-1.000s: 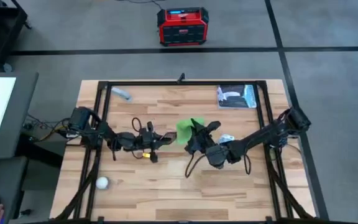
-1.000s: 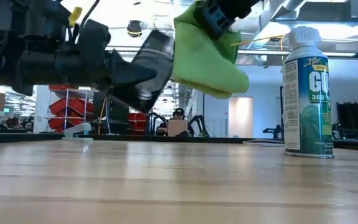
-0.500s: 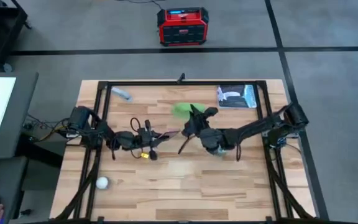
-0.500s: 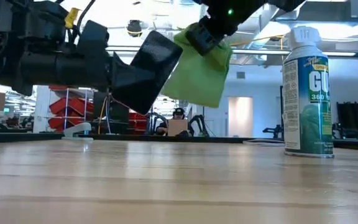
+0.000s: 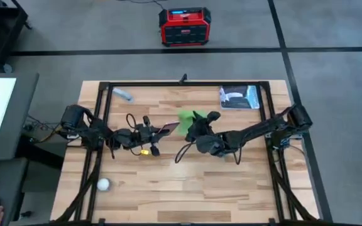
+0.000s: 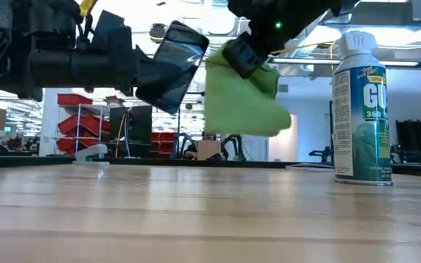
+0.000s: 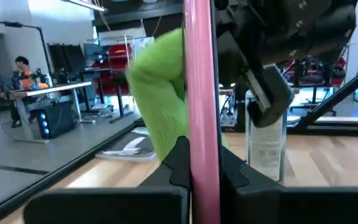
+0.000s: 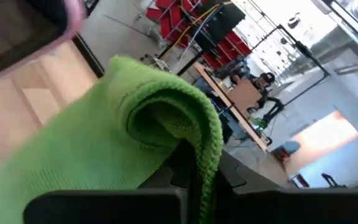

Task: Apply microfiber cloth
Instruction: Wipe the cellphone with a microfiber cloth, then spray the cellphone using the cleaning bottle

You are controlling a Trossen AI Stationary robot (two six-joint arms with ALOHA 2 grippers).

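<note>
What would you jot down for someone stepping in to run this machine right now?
Left end effector: shut on the phone, held up off the table, tilted.
Right end effector: shut on the green microfiber cloth, raised right beside the phone.
Done: both items picked up and brought together.
Left: wipe the cloth over the phone's screen; whether they touch yet is unclear.
Spray can stands unused on the table.

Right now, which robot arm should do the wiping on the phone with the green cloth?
The right arm, probably. Its gripper already pinches the green cloth in the air beside the phone, which the left gripper holds up, so the left is busy.
</note>
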